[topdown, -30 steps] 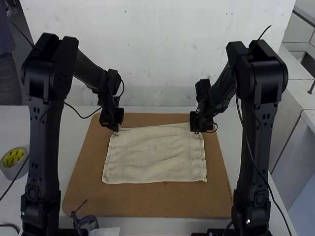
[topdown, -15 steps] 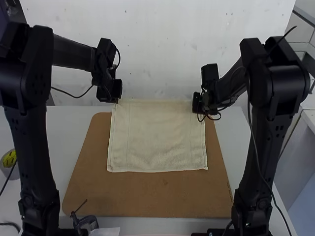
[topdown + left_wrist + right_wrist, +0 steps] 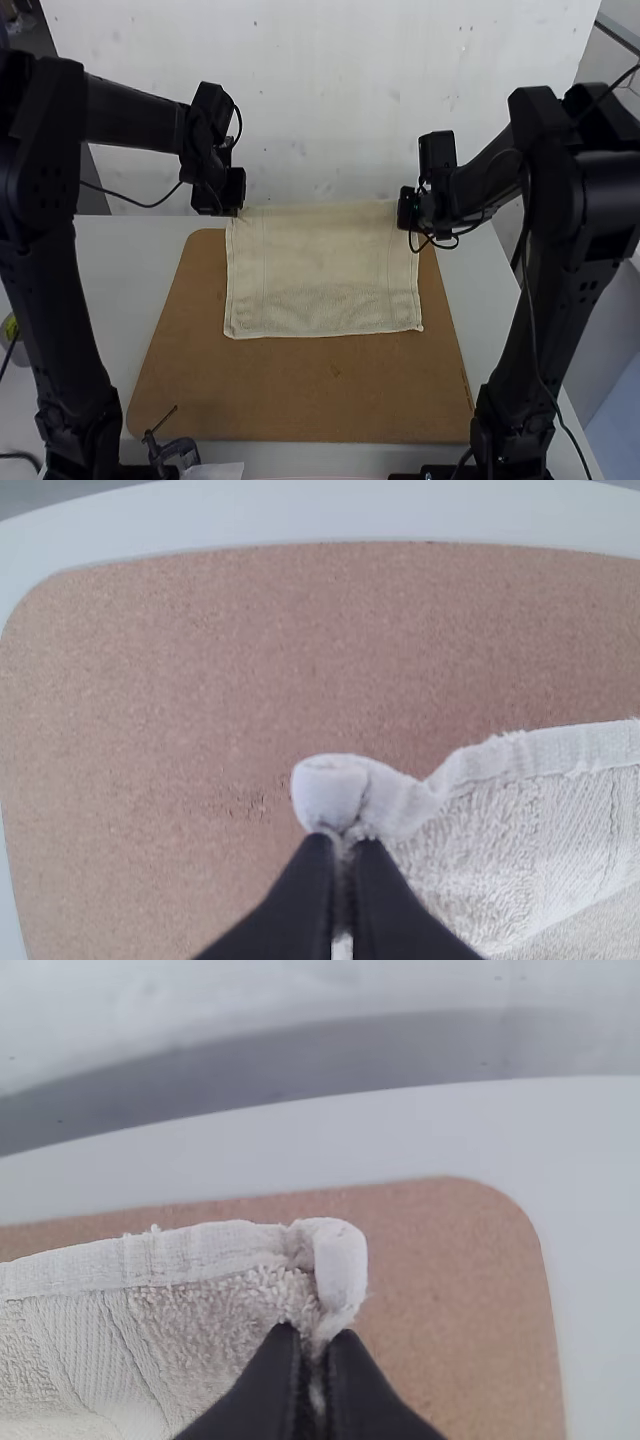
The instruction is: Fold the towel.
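"Where is the towel (image 3: 322, 270) held?"

"Over the brown board (image 3: 300, 390), spread between both grippers, with its far edge raised. The near edge touches the board."

"And the fingers?"

"One far corner is pinched tight in the fingers of the left gripper (image 3: 233, 208); the other is clamped by the right gripper (image 3: 409, 222). At each grip, the cloth is bunched a little."

"Farther out?"

"The board is carried by the white table (image 3: 140, 260). A small clamp (image 3: 176, 452) is seen at its near edge, beside some paper (image 3: 215, 470)."
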